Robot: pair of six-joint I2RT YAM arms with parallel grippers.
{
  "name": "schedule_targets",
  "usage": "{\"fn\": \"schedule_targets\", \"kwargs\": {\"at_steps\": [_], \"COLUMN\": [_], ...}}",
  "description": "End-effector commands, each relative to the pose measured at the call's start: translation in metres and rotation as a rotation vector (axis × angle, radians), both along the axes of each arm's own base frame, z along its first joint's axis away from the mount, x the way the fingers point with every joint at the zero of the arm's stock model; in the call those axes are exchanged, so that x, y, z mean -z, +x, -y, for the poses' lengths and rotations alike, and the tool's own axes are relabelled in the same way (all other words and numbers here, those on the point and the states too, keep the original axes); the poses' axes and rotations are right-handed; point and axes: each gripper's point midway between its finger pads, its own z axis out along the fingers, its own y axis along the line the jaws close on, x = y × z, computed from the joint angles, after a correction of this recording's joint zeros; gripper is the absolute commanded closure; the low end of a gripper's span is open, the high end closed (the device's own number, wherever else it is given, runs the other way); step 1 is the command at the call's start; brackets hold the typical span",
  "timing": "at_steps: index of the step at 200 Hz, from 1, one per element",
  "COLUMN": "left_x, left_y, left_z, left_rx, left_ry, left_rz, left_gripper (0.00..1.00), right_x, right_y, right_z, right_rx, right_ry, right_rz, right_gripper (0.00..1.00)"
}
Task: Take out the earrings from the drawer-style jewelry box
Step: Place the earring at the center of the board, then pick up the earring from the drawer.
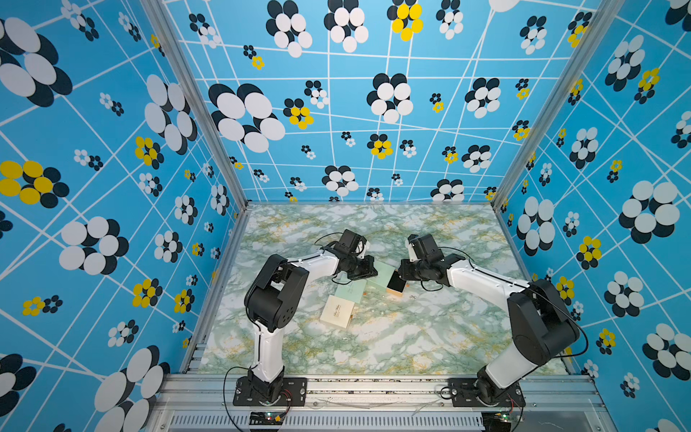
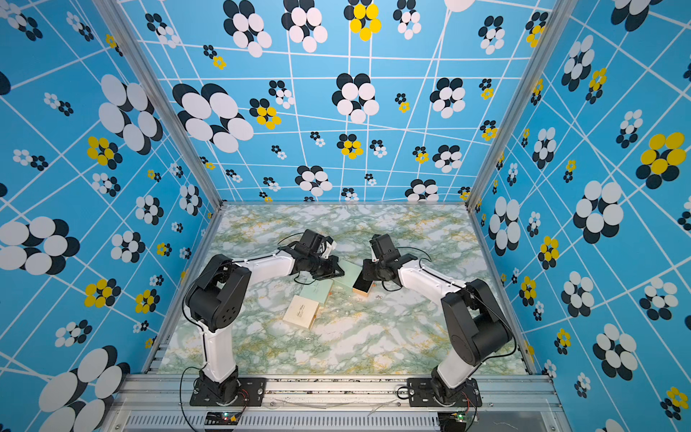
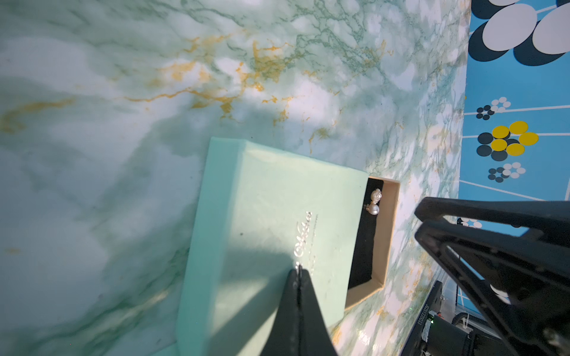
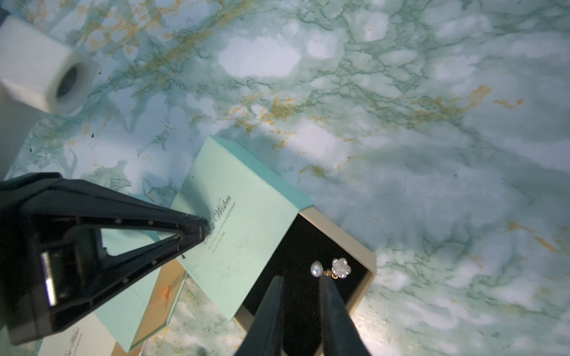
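The jewelry box is a mint sleeve (image 4: 243, 215) with a beige drawer (image 4: 364, 246) slid partly out, lined in black. One of the earrings (image 4: 331, 268), a pale pearl joined to a glittering flower, lies in the drawer and also shows in the left wrist view (image 3: 374, 202). My left gripper (image 3: 298, 271) is shut, its tips resting on the sleeve's (image 3: 271, 215) lid. My right gripper (image 4: 300, 279) is open over the black lining, empty, one fingertip just short of the earring. In both top views the grippers (image 1: 368, 271) (image 1: 402, 277) meet at the box (image 2: 347, 273).
A second mint box (image 4: 135, 302) with an orange-brown inside lies under the first box's near side. A cream box (image 1: 336, 311) lies nearer the front. Tiny glinting bits (image 1: 411, 297) rest on the marble table (image 1: 430, 336) right of the drawer. Patterned blue walls enclose three sides.
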Motion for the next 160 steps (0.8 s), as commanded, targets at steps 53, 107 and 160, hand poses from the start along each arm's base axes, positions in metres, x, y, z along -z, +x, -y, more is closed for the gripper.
{"fn": "schedule_targets", "kwargs": {"at_steps": [53,107,160], "left_x": [0.038,0.039,0.039], "left_y": [-0.024,-0.024,-0.024], "left_z": [-0.029,-0.029,-0.029], "left_rx": [-0.021,-0.02,-0.02], "left_ry": [0.141,0.142,0.144], "left_rz": [-0.12,-0.122,-0.123], "left_gripper": [1.0,1.0,1.0], "right_x": [0.011,0.018,0.023], "right_y": [0.0,0.0,0.002], "right_z": [0.001,0.001,-0.001], "right_rx": [-0.035,-0.032,-0.036], "right_ry": [-0.1,-0.112,-0.121], "right_rz": [-0.011,-0.022,-0.03], "right_gripper": [0.77,0.78,0.79]}}
